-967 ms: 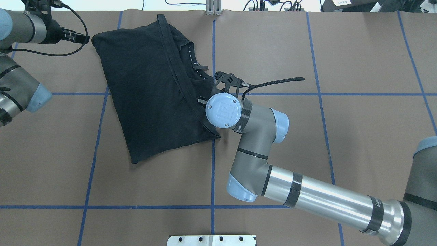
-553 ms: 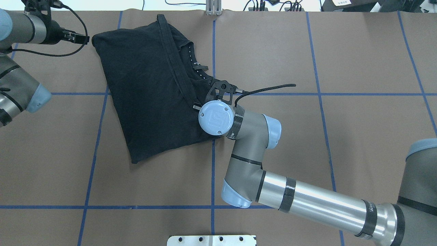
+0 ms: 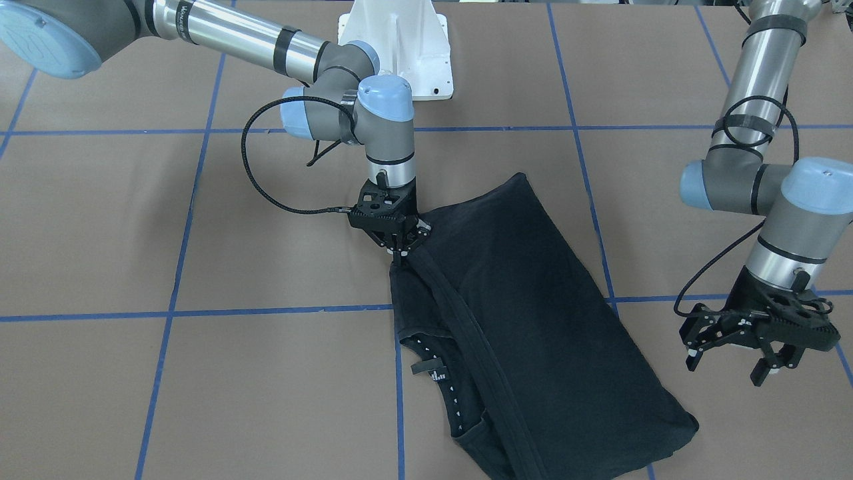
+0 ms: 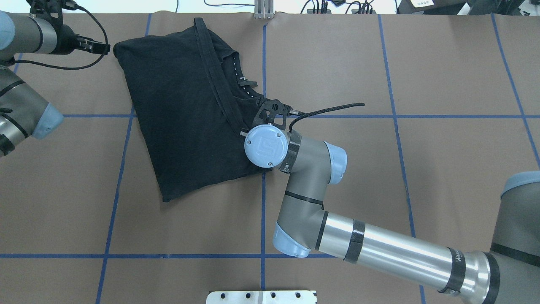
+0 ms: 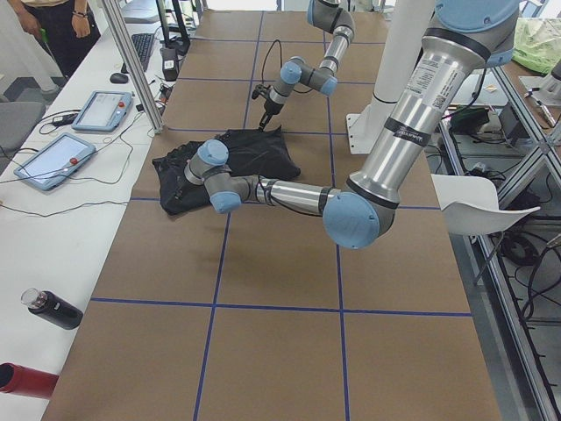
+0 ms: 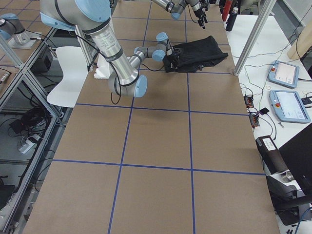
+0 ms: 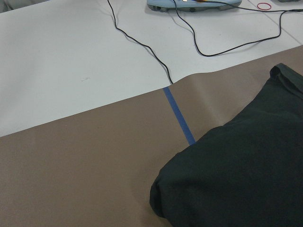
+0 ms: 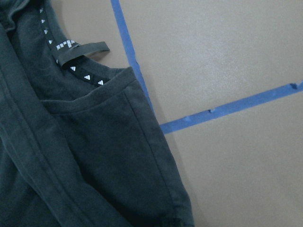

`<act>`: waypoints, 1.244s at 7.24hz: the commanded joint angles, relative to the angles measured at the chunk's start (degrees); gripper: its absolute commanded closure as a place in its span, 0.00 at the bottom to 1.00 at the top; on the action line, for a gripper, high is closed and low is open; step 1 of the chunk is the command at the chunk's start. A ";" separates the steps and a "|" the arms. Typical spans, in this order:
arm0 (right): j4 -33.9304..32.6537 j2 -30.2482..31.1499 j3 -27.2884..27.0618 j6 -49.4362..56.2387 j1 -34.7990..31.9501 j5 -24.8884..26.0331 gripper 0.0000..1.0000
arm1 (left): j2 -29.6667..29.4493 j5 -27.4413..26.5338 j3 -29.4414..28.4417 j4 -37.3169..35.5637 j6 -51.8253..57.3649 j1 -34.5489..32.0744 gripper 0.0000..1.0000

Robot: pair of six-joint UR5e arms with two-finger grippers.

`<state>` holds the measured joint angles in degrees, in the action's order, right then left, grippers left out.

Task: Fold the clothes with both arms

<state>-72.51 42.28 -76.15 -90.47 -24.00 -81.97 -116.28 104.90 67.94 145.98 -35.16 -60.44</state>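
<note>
The black T-shirt point(image 4: 185, 109) lies folded lengthwise on the brown table, its collar and white-dotted neck tape point(image 8: 71, 66) at the right edge. In the front-facing view my right gripper point(image 3: 399, 252) points down at a slant with its fingers pinched shut on the T-shirt point(image 3: 533, 320) at its near corner, where the cloth rises to the tips. The wrist hides that gripper in the overhead view. My left gripper point(image 3: 726, 367) hangs open and empty above the table, just off the shirt's far corner point(image 7: 161, 198).
Blue tape lines point(image 4: 263, 63) grid the table. The white pedestal base point(image 3: 400, 47) stands on the robot's side. The right arm's black cable point(image 3: 253, 167) loops beside its wrist. Tablets point(image 5: 53, 158) and bottles point(image 5: 53, 309) sit on a side bench, with a person point(image 5: 61, 26) beyond.
My right wrist has shifted left and slightly toward the robot, onto the shirt's right edge, then held still. The left arm and the shirt show no movement.
</note>
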 commanded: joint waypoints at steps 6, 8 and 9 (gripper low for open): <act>-10.19 15.63 -27.62 0.04 11.03 7.31 1.00 | -0.09 0.05 0.09 0.00 -2.11 0.24 0.00; -11.69 16.87 -29.14 -2.25 14.93 10.50 1.00 | -0.09 0.05 0.09 0.00 -2.11 0.33 0.00; -11.78 17.40 -29.32 -2.26 15.38 10.78 1.00 | -0.09 0.05 0.09 0.00 -2.11 0.33 0.00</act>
<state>-83.97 58.92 -104.91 -92.34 -9.95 -72.30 -116.37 104.94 68.03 145.99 -37.25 -60.13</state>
